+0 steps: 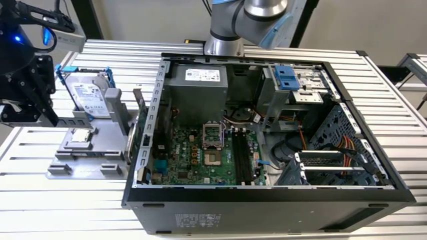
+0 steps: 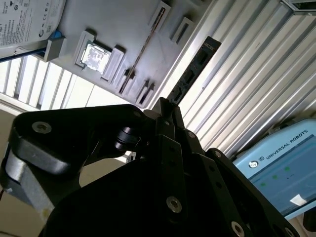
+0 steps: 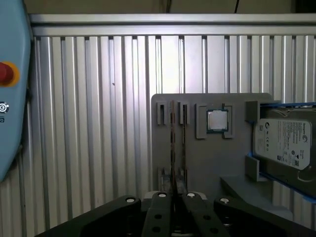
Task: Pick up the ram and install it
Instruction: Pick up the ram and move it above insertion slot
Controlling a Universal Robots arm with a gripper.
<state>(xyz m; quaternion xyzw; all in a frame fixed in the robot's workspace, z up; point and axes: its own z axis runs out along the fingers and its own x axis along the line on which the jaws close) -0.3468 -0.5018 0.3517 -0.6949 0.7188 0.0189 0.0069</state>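
Note:
My gripper (image 3: 175,196) is shut on the ram (image 3: 173,143), which shows edge-on as a thin line running out from between the fingertips. In the second wrist view the ram (image 2: 193,71) is a narrow dark strip with chips, sticking out past the gripper (image 2: 165,106) over the ribbed table. The exterior view has the gripper (image 1: 37,112) raised at its far left, above the grey holder (image 1: 87,170). The long black motherboard slots (image 1: 241,155) lie inside the open computer case (image 1: 267,197), well to the exterior view's right of the gripper.
The holder (image 3: 217,163) carries a silver hard drive (image 3: 284,143) with blue rails and a square processor chip (image 3: 217,120). Another thin stick (image 2: 148,44) stands on edge in one holder slot. A blue teach pendant (image 3: 10,98) lies on the ribbed table. The arm's base (image 1: 223,45) rises behind the case.

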